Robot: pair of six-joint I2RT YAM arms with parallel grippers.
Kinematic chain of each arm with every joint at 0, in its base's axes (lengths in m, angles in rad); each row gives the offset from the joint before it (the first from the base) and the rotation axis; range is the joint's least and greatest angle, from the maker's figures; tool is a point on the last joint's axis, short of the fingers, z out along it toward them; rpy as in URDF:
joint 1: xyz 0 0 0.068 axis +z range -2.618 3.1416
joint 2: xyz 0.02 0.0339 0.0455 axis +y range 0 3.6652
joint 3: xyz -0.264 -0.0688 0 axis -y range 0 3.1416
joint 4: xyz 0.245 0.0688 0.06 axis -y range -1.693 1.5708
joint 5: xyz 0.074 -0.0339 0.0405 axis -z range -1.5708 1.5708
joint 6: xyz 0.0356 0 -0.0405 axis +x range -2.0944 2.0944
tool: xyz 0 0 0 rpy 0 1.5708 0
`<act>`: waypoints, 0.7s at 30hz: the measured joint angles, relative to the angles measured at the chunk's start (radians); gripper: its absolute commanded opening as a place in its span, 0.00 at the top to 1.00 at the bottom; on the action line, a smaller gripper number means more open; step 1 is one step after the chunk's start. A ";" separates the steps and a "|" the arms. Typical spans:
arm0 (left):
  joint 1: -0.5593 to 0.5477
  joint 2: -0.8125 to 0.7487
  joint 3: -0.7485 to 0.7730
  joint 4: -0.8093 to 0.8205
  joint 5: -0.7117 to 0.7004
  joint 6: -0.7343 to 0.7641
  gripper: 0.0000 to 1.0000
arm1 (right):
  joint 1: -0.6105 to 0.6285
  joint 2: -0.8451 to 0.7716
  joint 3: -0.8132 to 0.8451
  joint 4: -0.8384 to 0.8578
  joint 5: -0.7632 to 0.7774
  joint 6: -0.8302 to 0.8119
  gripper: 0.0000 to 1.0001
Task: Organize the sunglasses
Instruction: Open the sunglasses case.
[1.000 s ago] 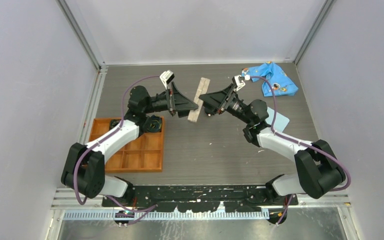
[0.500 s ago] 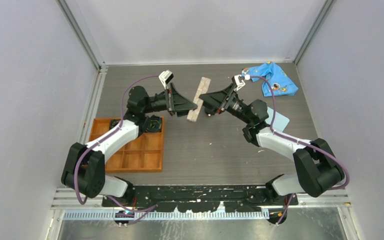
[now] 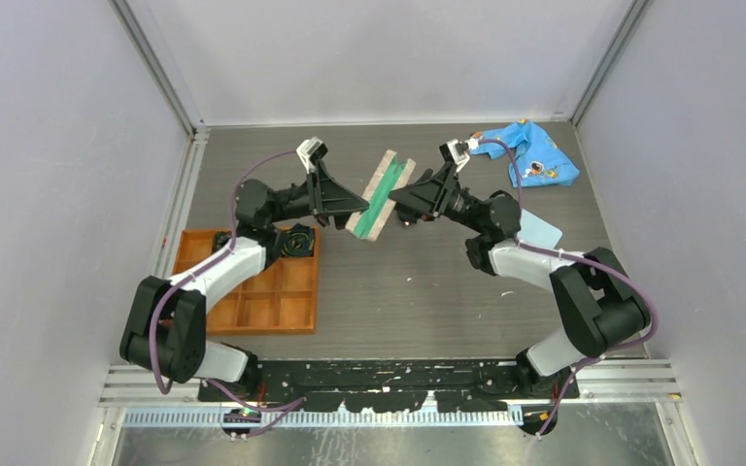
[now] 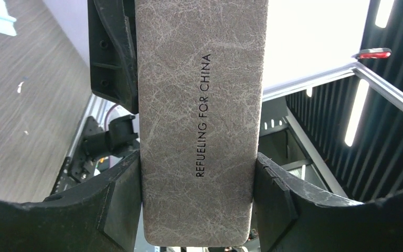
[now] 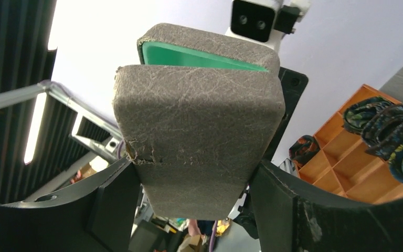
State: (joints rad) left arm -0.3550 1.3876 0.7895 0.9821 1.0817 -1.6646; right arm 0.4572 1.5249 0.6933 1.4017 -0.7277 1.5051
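The left end effector (image 3: pixel 354 206) is clamped across the width of a grey-tan oblong case (image 3: pixel 373 199) with a cracked, leather-like skin, one finger pressed to each long side. In the left wrist view the left end effector (image 4: pixel 197 207) has its fingers (image 4: pixel 116 202) hard against the case (image 4: pixel 199 105), whose face carries the black print "REFUELING FOR CHINA" running along its length. The right end effector (image 3: pixel 396 200) grips the same case from the opposite side. In the right wrist view the right end effector (image 5: pixel 197 202) squeezes the case (image 5: pixel 199 136) between both fingers (image 5: pixel 283 210), and the two halves gape at the far end, baring a teal-green lining (image 5: pixel 199 55).

From the top view the case hangs between the two arms, tilted, one long edge parted so that a strip of the teal-green lining (image 3: pixel 387 186) shows. Where the sunglasses lie cannot be told.

On the dark grey counter (image 3: pixel 427 291), to the left, sits an orange wooden tray with square compartments (image 3: pixel 296 311), dark coiled bundles (image 3: pixel 297 239) in its far cells; the right wrist view shows these bundles (image 5: pixel 378 123) as patterned rolls. A crumpled blue printed cloth (image 3: pixel 536 153) lies in the far right corner, and a pale blue flat sheet (image 3: pixel 541 233) lies near the right arm
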 measured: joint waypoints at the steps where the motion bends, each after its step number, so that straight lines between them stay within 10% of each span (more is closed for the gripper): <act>1: 0.004 0.001 -0.002 0.037 0.000 -0.034 1.00 | 0.000 0.000 0.010 0.010 -0.008 0.002 0.99; 15: 0.060 0.003 -0.010 0.165 0.007 -0.204 1.00 | 0.009 0.068 0.065 0.103 -0.040 0.027 0.87; 21: 0.101 0.003 -0.026 0.156 0.009 -0.226 1.00 | 0.017 0.099 0.069 0.110 -0.045 0.015 0.66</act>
State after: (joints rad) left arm -0.2543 1.3911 0.7635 1.1381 1.0908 -1.8904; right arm 0.4740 1.6238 0.7620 1.5116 -0.7731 1.5204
